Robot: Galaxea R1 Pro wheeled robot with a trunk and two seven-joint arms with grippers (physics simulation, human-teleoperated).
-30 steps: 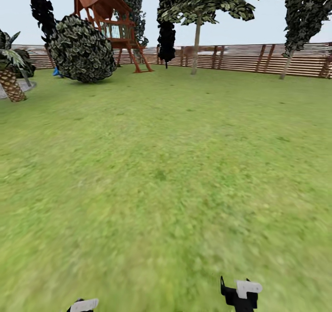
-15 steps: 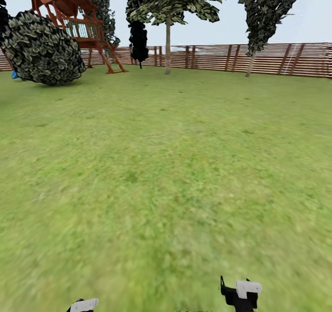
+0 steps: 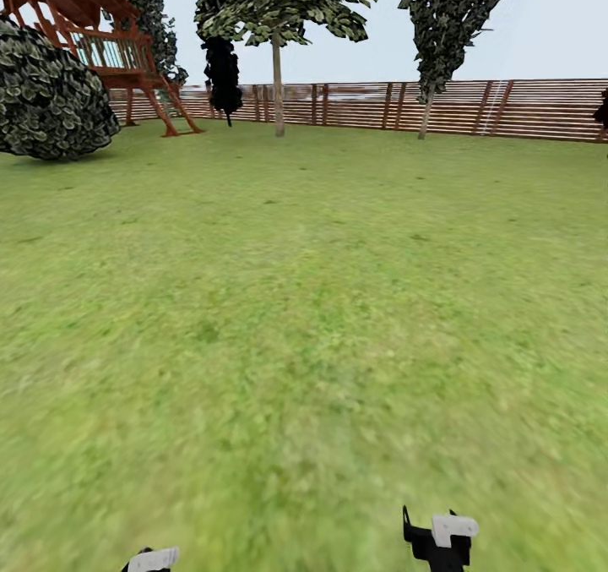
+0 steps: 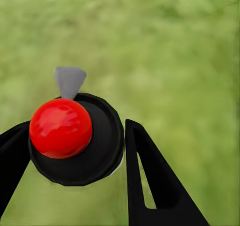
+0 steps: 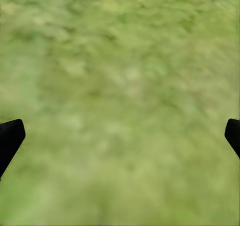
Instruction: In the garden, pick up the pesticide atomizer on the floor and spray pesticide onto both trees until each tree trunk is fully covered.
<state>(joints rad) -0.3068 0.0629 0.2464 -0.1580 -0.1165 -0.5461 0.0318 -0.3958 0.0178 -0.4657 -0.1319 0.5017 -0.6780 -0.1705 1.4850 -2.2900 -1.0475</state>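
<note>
The pesticide atomizer, a dark bottle with a red top and a pale grey trigger, sits between the two black fingers of my left gripper, which is shut on it. My right gripper is open over bare grass with nothing between its fingers. In the head view both wrists, left and right, show at the near edge. Two trees stand far off by the fence: one with a straight pale tree trunk, the other with a thinner leaning trunk. The paved floor is out of view.
Green lawn stretches from me to a red-brown slat fence. A big round bush and a red-brown wooden play tower stand at the far left, with a dark narrow shrub beside the nearer tree.
The whole head view has swung to the right, so the bush, play tower and trees sit further left in the picture. Both arms hold the same pose.
</note>
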